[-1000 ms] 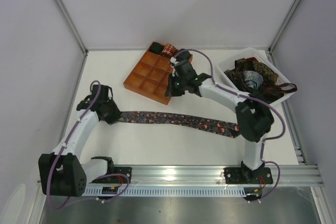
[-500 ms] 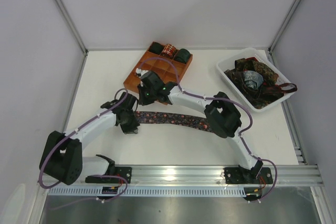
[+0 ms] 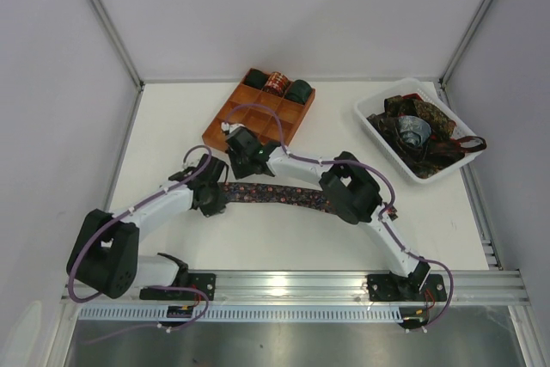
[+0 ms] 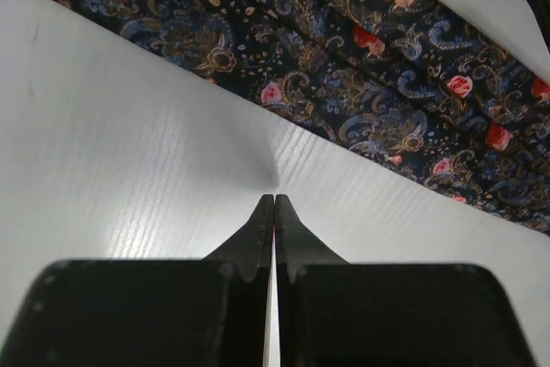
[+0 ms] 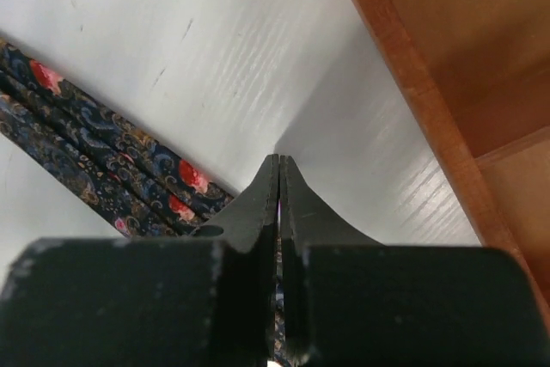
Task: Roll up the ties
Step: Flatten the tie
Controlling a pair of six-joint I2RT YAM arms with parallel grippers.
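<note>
My left gripper (image 4: 274, 199) is clenched with nothing between its fingers, the tips pointing down at bare counter (image 4: 129, 152). Just ahead of those tips lies the flat tie (image 4: 344, 66) – dark paisley with red flowers. It crosses the wrist view on a slant and stands just clear of the tips, with a thin wedge of white showing between.

My right gripper (image 5: 279, 159) is clenched too, and it holds nothing. Its tips sit over bare counter. The same tie runs off to their left and passes under the gripper body, while the wooden wall of the tray (image 5: 412, 100) rises close on their right.

From above, the tie stretches out flat from beside the left gripper and away under the right arm's forearm – unrolled along the whole length I can see. Beyond the right gripper, the tray's far row holds three rolled ties (image 3: 276, 83), one reddish between two dark green. Well off to that gripper's right stands the white bin (image 3: 375, 139), heaped with loose ties (image 3: 434, 126).
</note>
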